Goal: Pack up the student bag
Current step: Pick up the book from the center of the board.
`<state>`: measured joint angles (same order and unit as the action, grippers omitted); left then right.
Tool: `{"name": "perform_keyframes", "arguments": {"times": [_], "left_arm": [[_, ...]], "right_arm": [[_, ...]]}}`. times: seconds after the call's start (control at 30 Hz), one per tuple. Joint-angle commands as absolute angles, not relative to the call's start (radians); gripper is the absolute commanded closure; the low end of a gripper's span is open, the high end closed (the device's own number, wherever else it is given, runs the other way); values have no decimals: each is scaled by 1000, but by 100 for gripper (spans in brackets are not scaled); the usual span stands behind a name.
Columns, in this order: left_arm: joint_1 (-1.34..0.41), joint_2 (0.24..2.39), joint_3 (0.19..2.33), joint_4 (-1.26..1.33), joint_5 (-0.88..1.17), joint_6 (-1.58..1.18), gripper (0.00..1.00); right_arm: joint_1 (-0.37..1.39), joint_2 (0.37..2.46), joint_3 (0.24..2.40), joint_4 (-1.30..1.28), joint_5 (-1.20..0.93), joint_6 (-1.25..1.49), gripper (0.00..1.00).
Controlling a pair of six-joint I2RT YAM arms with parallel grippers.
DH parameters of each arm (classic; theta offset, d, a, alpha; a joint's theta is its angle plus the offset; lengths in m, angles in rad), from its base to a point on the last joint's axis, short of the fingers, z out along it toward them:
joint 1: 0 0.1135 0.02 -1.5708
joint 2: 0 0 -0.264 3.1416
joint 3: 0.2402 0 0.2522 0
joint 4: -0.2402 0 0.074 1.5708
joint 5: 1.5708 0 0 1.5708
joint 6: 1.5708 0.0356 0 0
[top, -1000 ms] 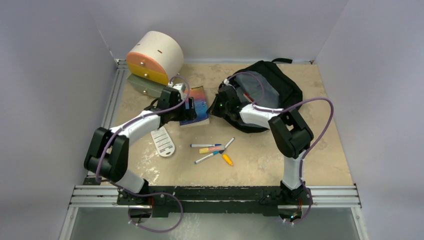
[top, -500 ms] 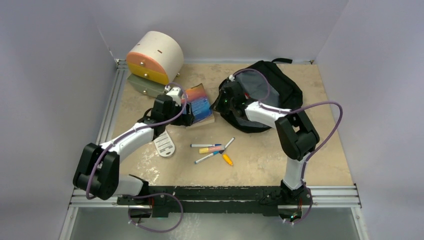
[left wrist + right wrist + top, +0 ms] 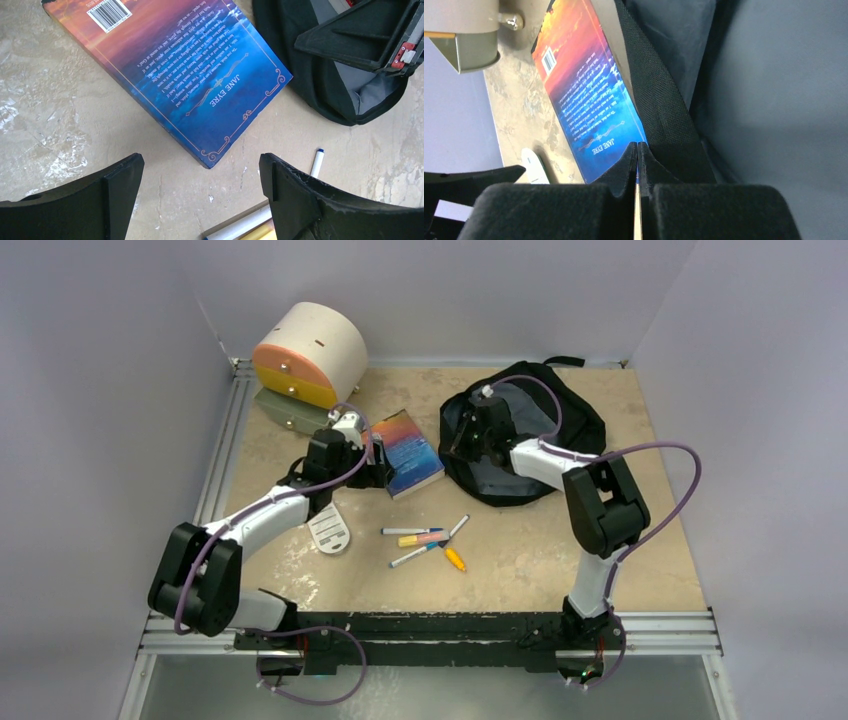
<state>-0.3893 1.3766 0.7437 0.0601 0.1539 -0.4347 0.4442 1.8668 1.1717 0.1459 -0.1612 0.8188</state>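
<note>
The student bag (image 3: 545, 425) lies black and soft at the back right, its mouth facing left toward the book. A blue and orange book (image 3: 410, 452), back cover up, lies flat on the table just left of it. My left gripper (image 3: 378, 466) is open at the book's left side; in the left wrist view its gripper (image 3: 200, 162) is spread wide over bare table just short of the book's (image 3: 165, 65) near corner. My right gripper (image 3: 468, 436) is shut at the bag's mouth. In the right wrist view this gripper (image 3: 638, 147) presses against the bag's black rim (image 3: 659, 110), with nothing seen between the fingers.
Several markers (image 3: 430, 538) lie loose in the middle of the table, near the left fingers (image 3: 250, 225). A white oval item (image 3: 328, 525) lies under the left forearm. The cream and orange drawer box (image 3: 310, 355) stands at the back left. Walls close in on three sides.
The book turned a little and now lies flat, nearer the bag. The left arm rose a little. The right gripper moved right and farther back at the bag's mouth.
</note>
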Motion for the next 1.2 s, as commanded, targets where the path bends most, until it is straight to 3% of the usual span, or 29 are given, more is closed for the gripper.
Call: {"name": "perform_keyframes", "arguments": {"times": [0.0, 0.2, 0.63, 0.8, 0.87, 0.93, 1.03, 1.17], "left_arm": [[-391, 1374, 749, 147, 158, -403, 14], [-390, 1420, 799, 56, 101, -490, 14], [-388, 1421, 797, -52, 51, -581, 14], [-388, 1407, 778, -56, 45, -595, 14], [-388, 1407, 779, -60, 44, -597, 14], [-388, 1407, 782, -63, 44, -597, 14], [-388, 1413, 787, -60, 43, -599, 14], [-388, 1431, 800, -63, 49, -603, 14]], "right_arm": [[451, 1827, 1206, 137, -198, 745, 100], [455, 1843, 1233, 141, -197, 691, 71], [468, 2034, 1465, 125, -217, 551, 42], [474, 2121, 1543, 125, -224, 527, 37], [478, 2151, 1577, 86, -191, 516, 23], [483, 2169, 1596, 45, -161, 498, 4], [494, 2171, 1577, 32, -153, 482, 1], [500, 2157, 1524, 21, -164, 477, 9]]}}
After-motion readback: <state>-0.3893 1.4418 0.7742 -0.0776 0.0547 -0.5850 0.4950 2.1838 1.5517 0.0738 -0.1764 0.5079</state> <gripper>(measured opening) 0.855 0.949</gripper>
